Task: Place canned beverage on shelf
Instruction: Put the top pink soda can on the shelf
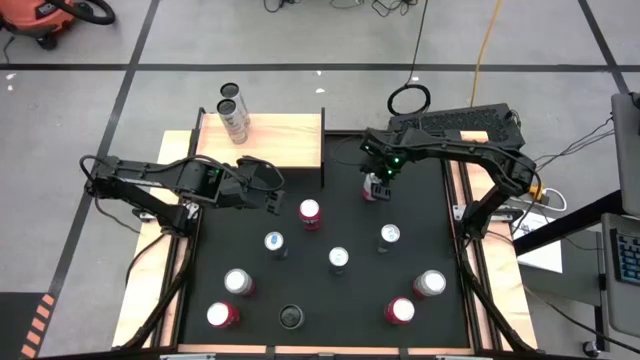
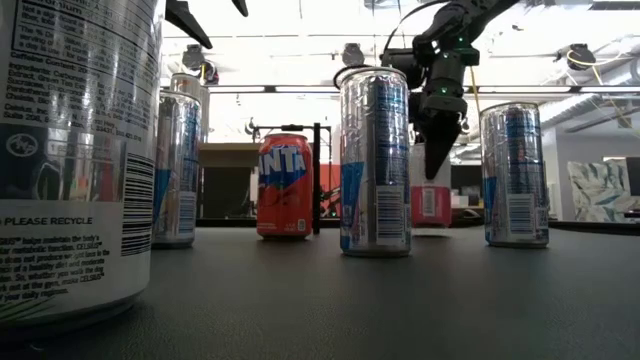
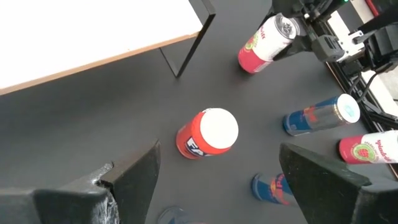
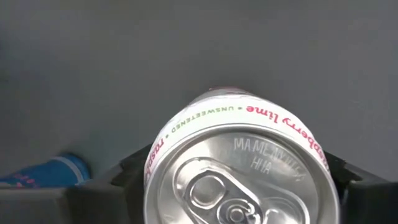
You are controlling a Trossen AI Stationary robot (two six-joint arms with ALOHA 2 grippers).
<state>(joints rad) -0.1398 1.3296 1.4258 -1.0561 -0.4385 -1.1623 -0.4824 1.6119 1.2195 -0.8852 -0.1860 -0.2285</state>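
Note:
A pink-and-white raspberry-lime can (image 1: pixel 375 190) stands on the black mat just right of the shelf (image 1: pixel 280 145), a pale wood board on thin black supports. My right gripper (image 1: pixel 376 182) comes down over this can and is shut on it; the can's top (image 4: pixel 239 186) fills the right wrist view. Two slim silver cans (image 1: pixel 233 112) stand on the shelf's far left corner. My left gripper (image 1: pixel 268 192) hangs open above the mat near the shelf's front edge, with an orange-red can (image 3: pixel 208 134) below and beyond its fingers (image 3: pixel 134 180). My right gripper pinches the pink-and-white can between its two fingers, on opposite sides of the upper wall (image 4: pixel 155 155) just under the rim. The fingers (image 4: pixel 115 180) come from above, pointing steeply down. The can stands upright with its base (image 3: pixel 249 62) on the mat.
Several more cans stand about the mat: blue-silver ones (image 1: pixel 275 243) (image 1: pixel 339 259) (image 1: pixel 389 235), silver ones (image 1: pixel 238 282) (image 1: pixel 430 283), red ones (image 1: pixel 222 315) (image 1: pixel 400 311) and a dark one (image 1: pixel 291 317). The shelf's near and right parts are bare wood.

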